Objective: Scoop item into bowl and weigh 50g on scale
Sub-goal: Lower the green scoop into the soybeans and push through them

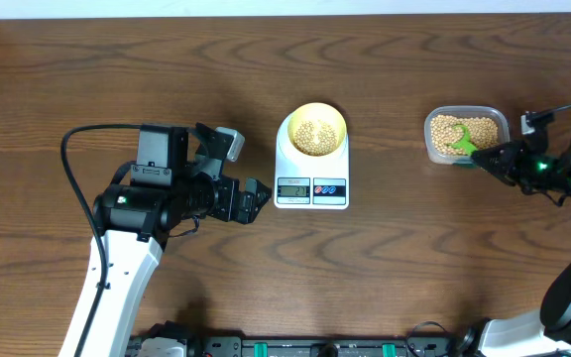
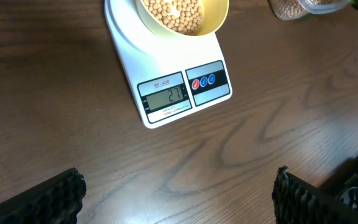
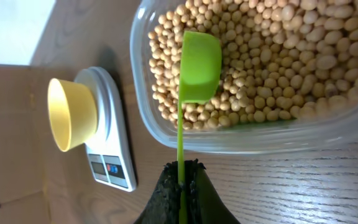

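The white scale (image 1: 311, 167) stands mid-table with the pale yellow bowl (image 1: 313, 129) on it, partly filled with beans (image 1: 313, 136). In the left wrist view the scale (image 2: 176, 87) shows a lit display, and the bowl (image 2: 215, 17) is cut off at the top edge. My left gripper (image 1: 262, 201) rests open just left of the scale; its black fingers (image 2: 55, 199) stand wide apart over bare wood. My right gripper (image 3: 182, 168) is shut on the handle of a green scoop (image 3: 199, 65), whose cup hangs over the beans (image 3: 272, 68) in a clear tub (image 1: 466, 135).
The clear tub (image 3: 247, 140) sits at the right of the table, close to the right arm (image 1: 563, 174). A black cable (image 1: 77, 169) loops around the left arm. Wood table (image 1: 285, 288) runs to the front edge, where black hardware lines it.
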You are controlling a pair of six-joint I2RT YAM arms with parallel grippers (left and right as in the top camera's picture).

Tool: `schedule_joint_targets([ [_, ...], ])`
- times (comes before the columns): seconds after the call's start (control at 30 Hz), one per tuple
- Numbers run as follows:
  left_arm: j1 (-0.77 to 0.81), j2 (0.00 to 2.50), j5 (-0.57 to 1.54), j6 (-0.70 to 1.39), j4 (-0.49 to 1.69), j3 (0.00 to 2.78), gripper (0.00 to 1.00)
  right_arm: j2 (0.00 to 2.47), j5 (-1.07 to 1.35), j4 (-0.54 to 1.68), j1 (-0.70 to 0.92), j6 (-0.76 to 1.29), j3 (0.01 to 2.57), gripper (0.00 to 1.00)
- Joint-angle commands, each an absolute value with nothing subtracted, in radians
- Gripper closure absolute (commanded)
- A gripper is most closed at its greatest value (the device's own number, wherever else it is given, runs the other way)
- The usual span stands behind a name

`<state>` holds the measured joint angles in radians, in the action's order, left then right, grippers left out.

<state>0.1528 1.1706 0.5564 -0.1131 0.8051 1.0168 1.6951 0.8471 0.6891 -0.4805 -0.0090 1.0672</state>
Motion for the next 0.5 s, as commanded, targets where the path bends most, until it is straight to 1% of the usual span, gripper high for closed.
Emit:
schedule_joint_targets([
  [0.0,0.155,1.171,0.572,-0.131,0.807,1.019,0.02,1.702,0.908,0.687,-0.503,-0.024,1.064,0.99],
  [0.47,0.155,1.171,0.572,-0.130,0.807,1.019,0.02,1.702,1.002,0.695,-0.536,-0.024,1.057,0.99],
])
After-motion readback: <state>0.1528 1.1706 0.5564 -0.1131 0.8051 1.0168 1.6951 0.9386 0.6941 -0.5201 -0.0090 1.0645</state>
